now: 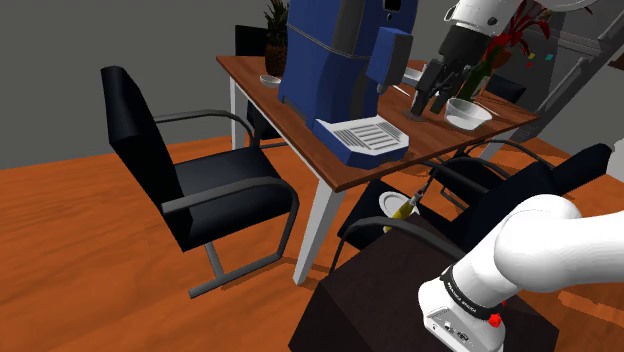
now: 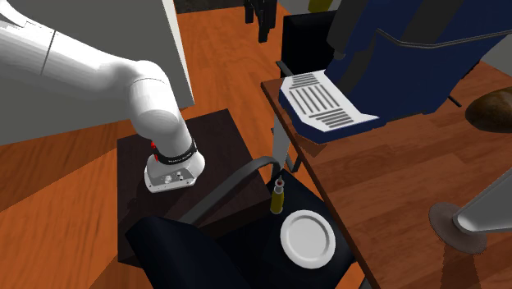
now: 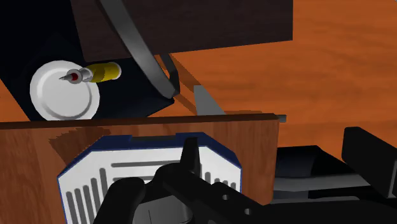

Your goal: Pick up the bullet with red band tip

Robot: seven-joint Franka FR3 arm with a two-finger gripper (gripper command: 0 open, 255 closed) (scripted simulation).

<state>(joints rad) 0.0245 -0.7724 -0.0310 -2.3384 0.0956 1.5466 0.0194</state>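
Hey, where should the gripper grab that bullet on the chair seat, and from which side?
The bullet seems to stand on its base on the black chair seat beside the white plate. Take its yellowish casing, not the tapering red-banded tip, probably coming down from above, keeping clear of the grey armrest close by.

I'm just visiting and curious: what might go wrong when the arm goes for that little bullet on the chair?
1. The bullet sits on the chair seat beside the table edge and near a curved armrest; the gripper, now above the table, might bump either.
2. The white plate lies right beside it; a slightly off grab could nudge both.
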